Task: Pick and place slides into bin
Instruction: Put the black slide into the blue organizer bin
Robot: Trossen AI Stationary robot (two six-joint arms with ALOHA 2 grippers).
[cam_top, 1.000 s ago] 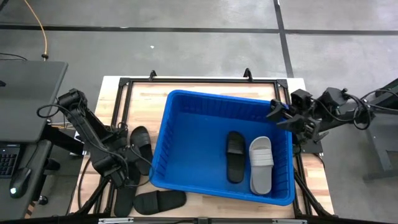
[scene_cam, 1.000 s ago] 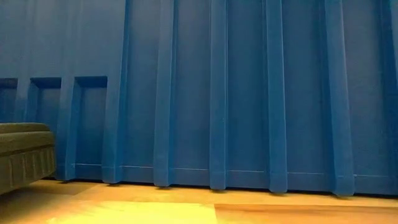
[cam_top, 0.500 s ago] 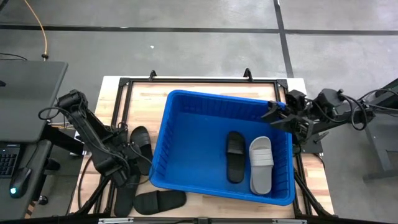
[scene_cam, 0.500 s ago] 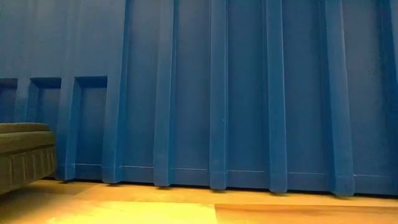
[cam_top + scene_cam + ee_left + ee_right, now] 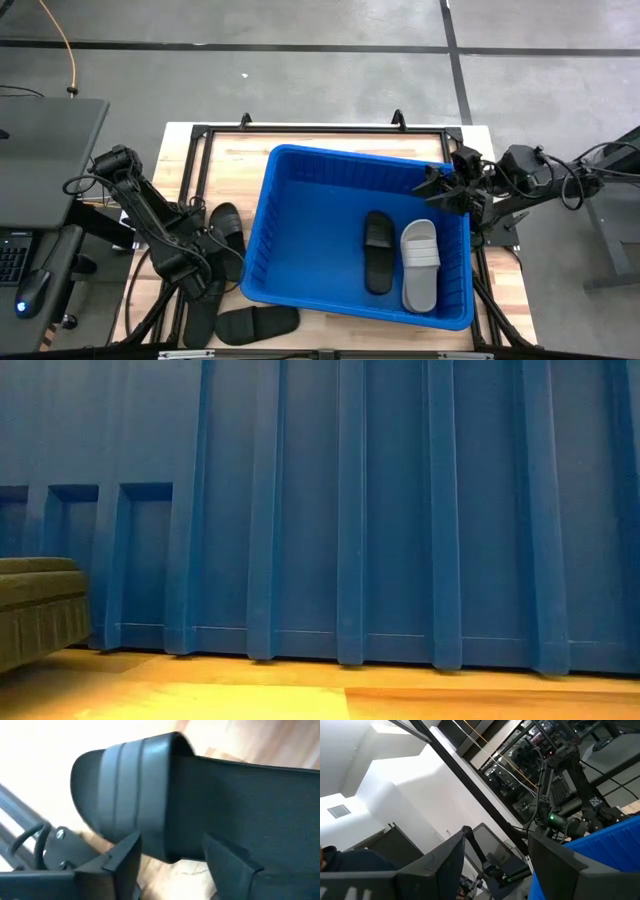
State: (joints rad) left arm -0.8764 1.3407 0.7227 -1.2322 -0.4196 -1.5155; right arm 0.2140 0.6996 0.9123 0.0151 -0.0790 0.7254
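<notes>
The blue bin (image 5: 300,170) stands on the table and holds a black slide (image 5: 378,250) and a light grey slide (image 5: 420,263), both lying flat on its floor. Three black slides lie on the table left of the bin: one far (image 5: 226,232), one near (image 5: 258,322), and one (image 5: 203,308) at my left gripper (image 5: 205,283). In the left wrist view that gripper (image 5: 170,852) is open, low over the table, with the slide's middle, by the strap's edge, just beyond its fingers. My right gripper (image 5: 442,186) is open and empty above the bin's far right rim. My left gripper has its open fingers by the black slide's middle, near the strap; I cannot tell whether they touch it. The slide lies on the table.
A black metal frame (image 5: 300,128) runs around the tabletop. The bin's ribbed wall (image 5: 350,510) fills the low view, with a slide's edge (image 5: 40,610) at its left. Bare wood (image 5: 225,165) shows behind the loose slides.
My right gripper has moved a little toward the table's left, from over the bin's right rim to further in. It stays open.
</notes>
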